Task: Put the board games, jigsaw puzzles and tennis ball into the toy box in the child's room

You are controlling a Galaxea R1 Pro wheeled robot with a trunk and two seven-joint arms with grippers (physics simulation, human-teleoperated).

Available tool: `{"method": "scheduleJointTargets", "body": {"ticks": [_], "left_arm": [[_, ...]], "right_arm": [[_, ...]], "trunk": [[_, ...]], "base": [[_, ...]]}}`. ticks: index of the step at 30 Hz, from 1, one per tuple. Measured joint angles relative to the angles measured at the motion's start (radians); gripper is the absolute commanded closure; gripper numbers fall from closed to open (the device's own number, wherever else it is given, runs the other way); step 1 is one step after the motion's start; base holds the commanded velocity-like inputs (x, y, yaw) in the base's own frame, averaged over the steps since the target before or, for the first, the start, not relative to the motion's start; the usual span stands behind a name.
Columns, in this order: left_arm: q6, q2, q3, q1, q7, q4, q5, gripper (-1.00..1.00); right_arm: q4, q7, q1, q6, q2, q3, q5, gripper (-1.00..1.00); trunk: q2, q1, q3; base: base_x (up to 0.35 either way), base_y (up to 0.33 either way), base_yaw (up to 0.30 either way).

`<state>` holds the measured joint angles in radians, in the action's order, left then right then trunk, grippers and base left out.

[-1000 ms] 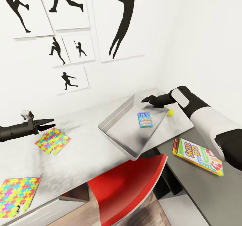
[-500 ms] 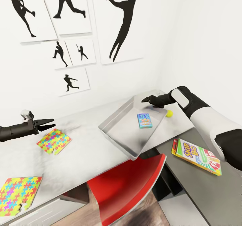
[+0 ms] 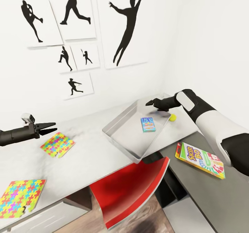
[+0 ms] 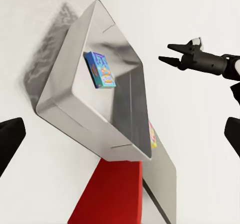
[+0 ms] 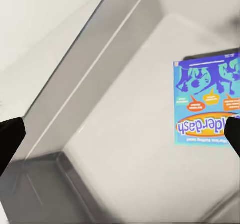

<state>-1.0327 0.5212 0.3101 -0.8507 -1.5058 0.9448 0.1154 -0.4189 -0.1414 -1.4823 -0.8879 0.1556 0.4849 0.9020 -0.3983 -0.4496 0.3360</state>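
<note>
On the white table [image 3: 90,150] the grey metal toy box [image 3: 121,146] lies open, holding a blue board game [image 3: 147,124]. My right gripper [image 3: 149,103] hovers open over the box's far corner, empty; its wrist view looks down on the blue game [image 5: 207,109] and a box wall [image 5: 90,69]. A yellow tennis ball [image 3: 172,117] rests just right of the box. Two jigsaw puzzles lie left: one [image 3: 57,144] below my open, empty left gripper [image 3: 48,126], one [image 3: 21,197] at the front edge. A Skip-Bo game [image 3: 200,155] lies on the lower grey surface.
A red chair [image 3: 131,188] is tucked under the table below the toy box. The wall behind carries several black silhouette posters [image 3: 124,25]. A white side wall closes off the right. The left wrist view takes in the box [image 4: 65,109] and the right gripper [image 4: 167,54].
The scene has shifted a little, so the camera has moved. Both grippers stay put in the view, and the toys keep their places relative to each other.
</note>
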Motion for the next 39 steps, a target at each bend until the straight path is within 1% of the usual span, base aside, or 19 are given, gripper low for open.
{"method": "scheduleJointTargets", "body": {"ticks": [14, 32, 39], "left_arm": [[0.0, -0.001, -0.001, 0.0, 0.0, 0.0, 0.0, -1.0], [0.002, -0.001, -0.002, 0.0, 0.001, 0.0, 0.0, -1.0], [0.002, -0.001, -0.002, 0.0, 0.001, 0.0, 0.0, -1.0]], "right_arm": [[-0.001, 0.001, 0.0, 0.002, 0.0, 0.001, 0.0, -1.0], [-0.003, 0.0, 0.0, 0.002, 0.0, 0.001, 0.001, -1.0], [-0.003, 0.0, 0.0, 0.003, 0.0, 0.001, 0.0, -1.0]], "trunk": [[0.0, 0.0, -0.022], [0.0, 0.0, -0.025], [0.0, 0.0, -0.033]], "base": [[-0.052, 0.031, 0.0], [-0.001, 0.001, 0.0], [-0.05, 0.0, 0.0]]}}
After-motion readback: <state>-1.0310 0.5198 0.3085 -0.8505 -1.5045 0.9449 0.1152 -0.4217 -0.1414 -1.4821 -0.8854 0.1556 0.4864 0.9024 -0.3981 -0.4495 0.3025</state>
